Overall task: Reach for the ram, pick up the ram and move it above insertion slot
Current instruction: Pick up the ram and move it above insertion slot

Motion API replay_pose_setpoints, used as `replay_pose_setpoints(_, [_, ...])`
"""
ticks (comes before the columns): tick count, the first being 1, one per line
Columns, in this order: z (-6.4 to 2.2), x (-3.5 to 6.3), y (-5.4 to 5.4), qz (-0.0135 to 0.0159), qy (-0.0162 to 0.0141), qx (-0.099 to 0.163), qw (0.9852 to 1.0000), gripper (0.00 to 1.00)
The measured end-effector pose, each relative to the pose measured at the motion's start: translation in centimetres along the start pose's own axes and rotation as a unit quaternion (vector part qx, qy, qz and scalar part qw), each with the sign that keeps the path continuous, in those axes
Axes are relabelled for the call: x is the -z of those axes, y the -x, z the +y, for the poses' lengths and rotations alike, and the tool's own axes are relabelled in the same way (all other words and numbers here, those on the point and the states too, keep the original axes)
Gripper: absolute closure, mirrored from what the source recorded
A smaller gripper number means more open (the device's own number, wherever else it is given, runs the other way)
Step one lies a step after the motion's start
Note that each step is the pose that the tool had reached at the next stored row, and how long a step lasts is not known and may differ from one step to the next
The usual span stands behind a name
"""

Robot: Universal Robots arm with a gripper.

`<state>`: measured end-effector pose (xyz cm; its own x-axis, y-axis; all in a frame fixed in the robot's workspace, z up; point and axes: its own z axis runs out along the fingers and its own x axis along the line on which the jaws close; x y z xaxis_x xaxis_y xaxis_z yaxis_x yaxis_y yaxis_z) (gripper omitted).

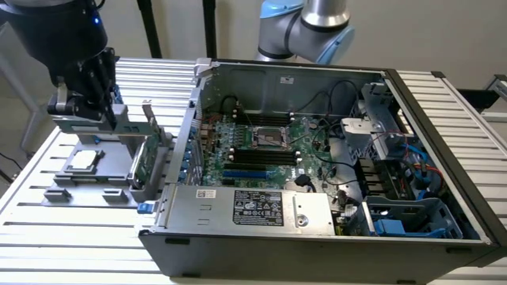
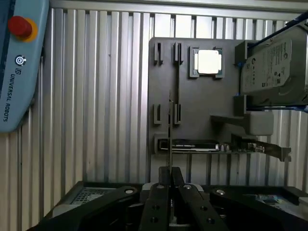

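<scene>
Black metal pincer point(image 2: 169, 174) is closed on the ram point(image 2: 169, 129), a thin stick seen edge-on, held above the flat grey holder tray point(image 2: 192, 94) on the ribbed aluminium tabletop point(image 2: 106, 96).

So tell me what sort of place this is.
Probably a robotics lab bench for computer assembly: an open PC case on a slatted aluminium table, a grey parts fixture with components, and a Universal Robots teach pendant.
</scene>
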<state>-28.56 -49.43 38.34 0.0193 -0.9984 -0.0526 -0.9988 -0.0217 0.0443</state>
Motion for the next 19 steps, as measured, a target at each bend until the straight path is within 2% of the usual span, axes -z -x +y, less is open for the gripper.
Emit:
replay_pose_setpoints(5, [-2.18, 1.53, 0.0, -0.0007, 0.0001, 0.000, 1.0000, 0.87])
replay_pose_setpoints(7, [-3.07, 1.85, 0.0, -0.0025, 0.0000, 0.000, 1.0000, 0.87])
replay_pose_setpoints(11, [-4.90, 2.09, 0.0, -0.0116, -0.0002, 0.001, 0.9999, 0.87])
replay_pose_setpoints(19, [-8.53, 2.27, -0.1, -0.0359, -0.0006, 0.002, 0.9994, 0.87])
